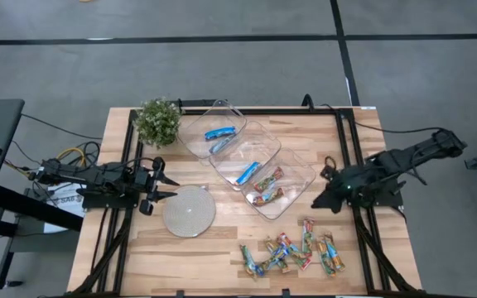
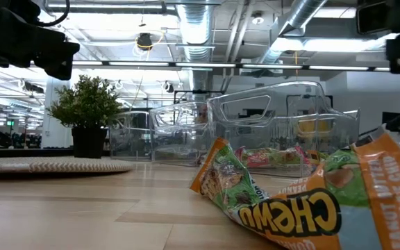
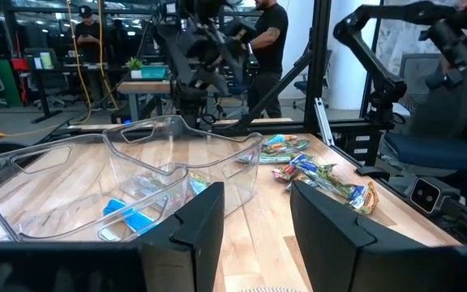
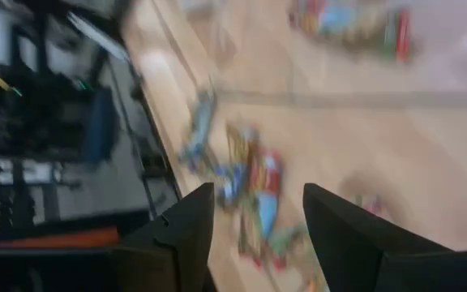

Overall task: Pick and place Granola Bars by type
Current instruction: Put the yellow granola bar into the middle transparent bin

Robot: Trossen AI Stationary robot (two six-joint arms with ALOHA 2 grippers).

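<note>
High view: 3 clear plastic trays sit in a diagonal row at the middle of the wooden counter. The tray nearest the potted plant holds 2 blue-and-white bars; the middle tray holds 1 blue bar; the tray farthest from the plant holds 2 multicoloured bars. A loose heap of multicoloured Granola Bars lies on the counter just beyond that last tray, away from the plant. A round grey disc rests beside the trays. The left gripper hovers between the plant and the disc, fingers spread and empty. The right gripper hangs just beside the last tray, above the heap.

Low view: a green-and-orange Chewy wrapper fills the foreground, with the trays, the plant and the disc's edge behind it.

Left wrist view: the left gripper is open with nothing between its fingers; trays with blue bars lie ahead, the heap beyond them. People stand in the room behind.

Right wrist view: the right gripper is open and empty, with blurred multicoloured bars below it.
</note>
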